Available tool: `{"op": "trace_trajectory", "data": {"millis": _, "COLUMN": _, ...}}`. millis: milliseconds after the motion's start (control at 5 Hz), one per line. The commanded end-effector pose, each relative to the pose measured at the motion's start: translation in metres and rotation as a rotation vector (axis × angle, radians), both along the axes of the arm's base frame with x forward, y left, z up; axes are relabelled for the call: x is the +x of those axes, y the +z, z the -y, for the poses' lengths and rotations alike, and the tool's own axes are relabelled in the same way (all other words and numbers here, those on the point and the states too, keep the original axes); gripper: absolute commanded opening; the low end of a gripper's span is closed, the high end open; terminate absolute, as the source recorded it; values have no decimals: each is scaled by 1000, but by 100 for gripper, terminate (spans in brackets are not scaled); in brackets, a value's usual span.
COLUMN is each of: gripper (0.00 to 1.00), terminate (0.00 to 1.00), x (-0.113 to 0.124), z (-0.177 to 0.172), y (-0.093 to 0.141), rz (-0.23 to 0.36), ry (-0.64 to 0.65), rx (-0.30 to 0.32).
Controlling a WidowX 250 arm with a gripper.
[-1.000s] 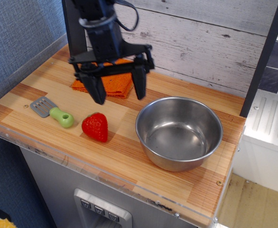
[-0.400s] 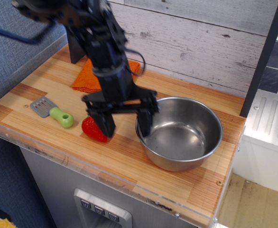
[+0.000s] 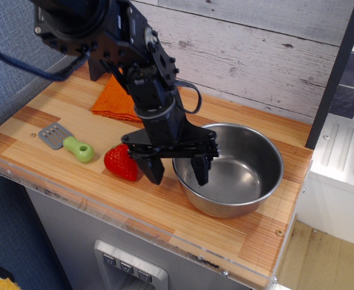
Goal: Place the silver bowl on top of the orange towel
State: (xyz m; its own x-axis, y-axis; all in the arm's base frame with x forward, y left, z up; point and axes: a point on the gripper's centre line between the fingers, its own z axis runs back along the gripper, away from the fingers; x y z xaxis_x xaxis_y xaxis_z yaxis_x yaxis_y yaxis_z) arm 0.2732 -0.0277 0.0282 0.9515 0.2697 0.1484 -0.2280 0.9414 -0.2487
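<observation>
Silver bowl (image 3: 237,172) rim between spread jaws

No text, label, brand, number or sign can be read anywhere in this view. The three small buttons (image 3: 126,267) on the grey panel below the counter (image 3: 165,205) carry marks too small to make out, and the silver bowl (image 3: 240,172) on the counter bears no lettering.
</observation>
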Motion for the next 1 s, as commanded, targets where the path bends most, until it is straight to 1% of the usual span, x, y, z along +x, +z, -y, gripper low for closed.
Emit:
{"op": "trace_trajectory", "data": {"millis": 0, "gripper": 0, "terminate": 0, "x": 3, "z": 0, "y": 6, "rz": 55, "ry": -28, "rx": 12}}
{"op": "trace_trajectory", "data": {"millis": 200, "gripper": 0, "terminate": 0, "x": 2, "z": -3, "y": 8, "rz": 54, "ry": 3, "rx": -1}}
{"op": "trace_trajectory", "data": {"millis": 400, "gripper": 0, "terminate": 0, "x": 1, "z": 0, "y": 4, "rz": 23, "ry": -17, "rx": -8}}
{"op": "trace_trajectory", "data": {"millis": 600, "gripper": 0, "terminate": 0, "x": -1, "z": 3, "y": 5, "rz": 9, "ry": -48, "rx": -4}}
{"op": "trace_trajectory", "data": {"millis": 800, "gripper": 0, "terminate": 0, "x": 0, "z": 0, "y": 15, "rz": 24, "ry": -58, "rx": -18}}
